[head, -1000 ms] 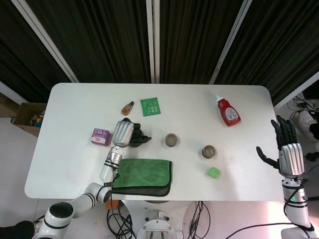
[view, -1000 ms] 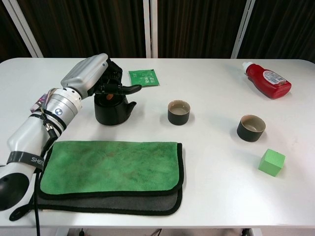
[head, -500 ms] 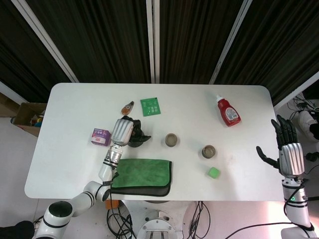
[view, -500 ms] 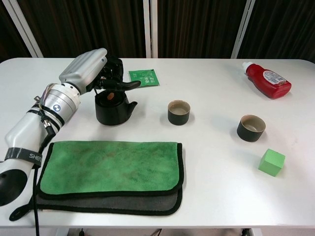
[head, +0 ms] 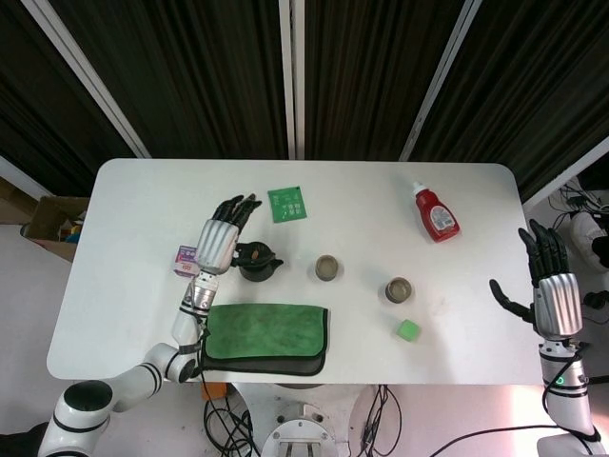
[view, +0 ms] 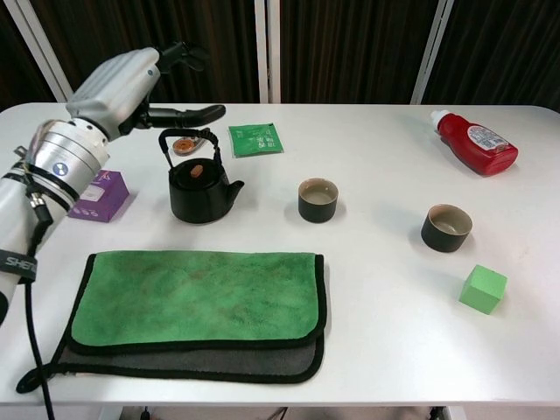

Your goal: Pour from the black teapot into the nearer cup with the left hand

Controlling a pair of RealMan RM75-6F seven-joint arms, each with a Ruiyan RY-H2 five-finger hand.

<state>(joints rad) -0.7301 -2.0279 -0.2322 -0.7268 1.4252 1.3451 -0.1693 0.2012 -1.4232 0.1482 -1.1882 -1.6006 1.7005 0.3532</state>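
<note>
- The left hand hangs raised over the far-left part of the white surface; its fingers are spread and it grasps nothing; in the chest view one dark finger reaches out toward the right, above the teapot's handle and clear of it.
- Below that hand's wrist lies a small purple box; card-like, flat-sided.
- The black teapot stands upright on the surface, just below and to the right of the left hand; a squat, matt, dark body with a thin bail handle arched over a brownish lid knob; its spout points right, toward the cups; the hand has just let go of that arched handle and is rising away from it.
- In front of the teapot a green cloth lies flat on a darker grey one; soft, napped pile.
- Behind the teapot sits a flat green packet.
- Two dark cups with pale insides stand to the right: one just right of the spout, the other further right and closer to the robot's edge.
- A green cube rests near that second cup; a red bottle with a white cap lies on its side at the far right.
- The right hand stays off the surface's right edge, fingers apart and empty; the left is much the nearer to the teapot.
</note>
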